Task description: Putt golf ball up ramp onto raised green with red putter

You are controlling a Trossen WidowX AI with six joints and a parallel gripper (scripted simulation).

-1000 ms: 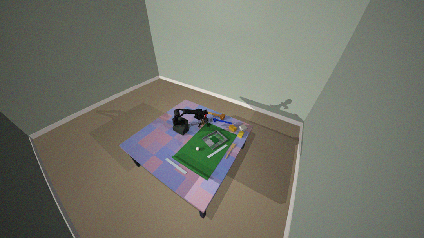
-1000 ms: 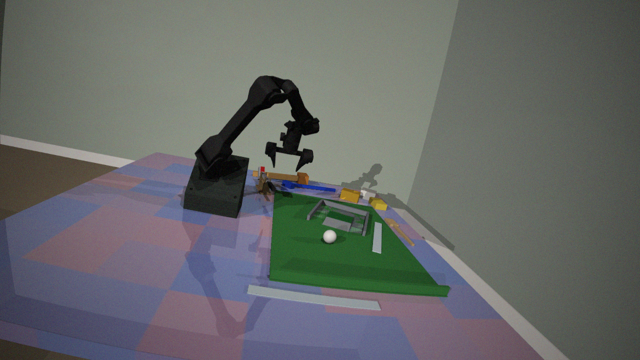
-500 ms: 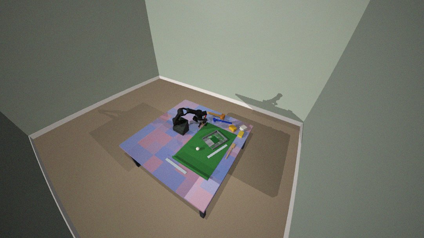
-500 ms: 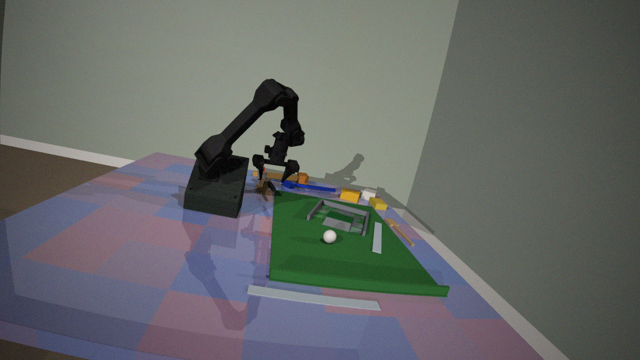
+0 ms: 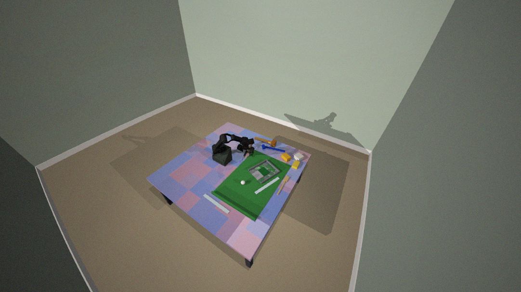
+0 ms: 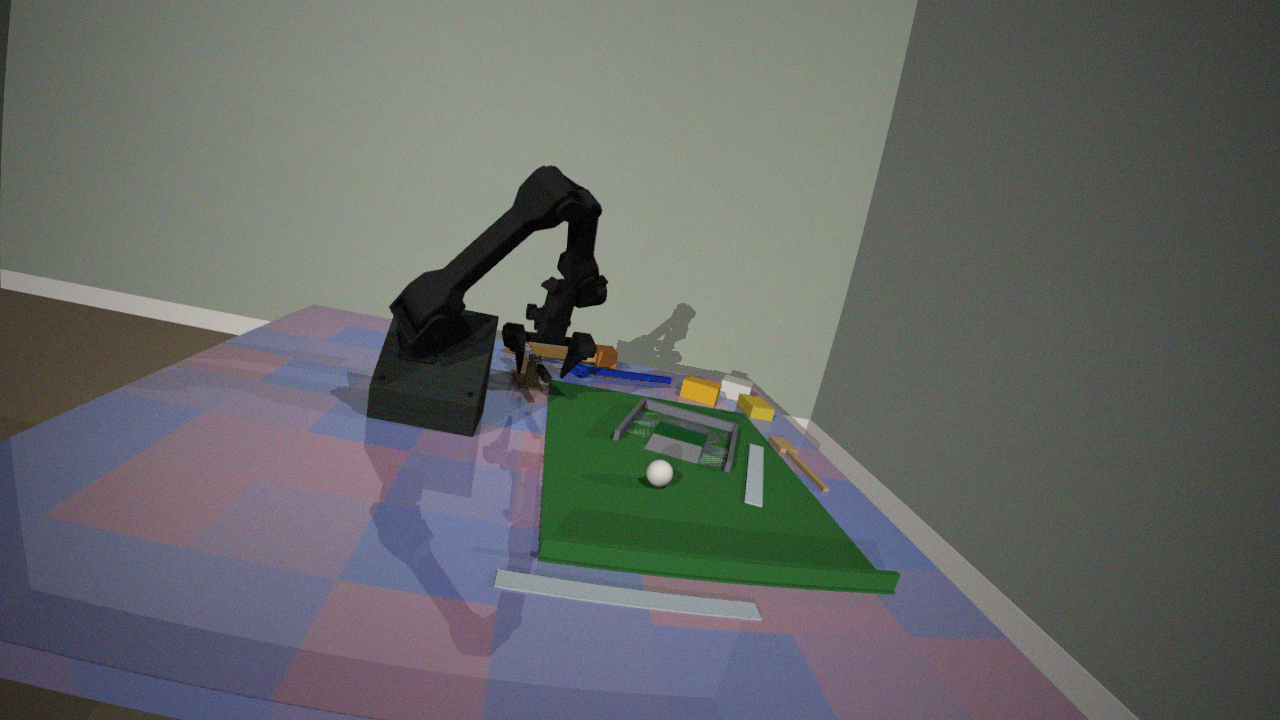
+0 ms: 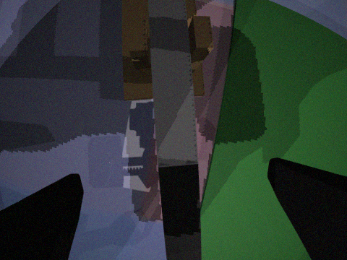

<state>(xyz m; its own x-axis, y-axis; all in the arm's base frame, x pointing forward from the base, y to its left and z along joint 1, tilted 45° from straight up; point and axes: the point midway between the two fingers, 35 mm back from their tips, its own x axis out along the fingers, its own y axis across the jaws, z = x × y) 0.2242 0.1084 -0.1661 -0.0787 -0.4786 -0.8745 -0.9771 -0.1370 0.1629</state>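
Red putter (image 7: 176, 115): resting by a brown wooden stand (image 7: 137, 29), just beside the green mat's corner nearest the arm's base, showing grey shaft and black grip in the wrist view. Pink-and-blue checkered table (image 6: 223, 501): carrying the flat green putting mat (image 6: 626, 528) and grey-walled raised green (image 6: 680, 434). Black parallel-jaw gripper (image 6: 547, 363): hanging low over the putter, spreading wide, gripping nothing. White golf ball (image 6: 659, 472): sitting on the mat before the ramp.

Matt black arm (image 6: 501, 241); matt green mat (image 6: 626, 501) with a smooth white golf ball (image 6: 659, 472). Wood-toned mallet (image 5: 266, 140) at its 12 o'clock edge. Flat, unglossed patchwork tabletop (image 6: 223, 501).
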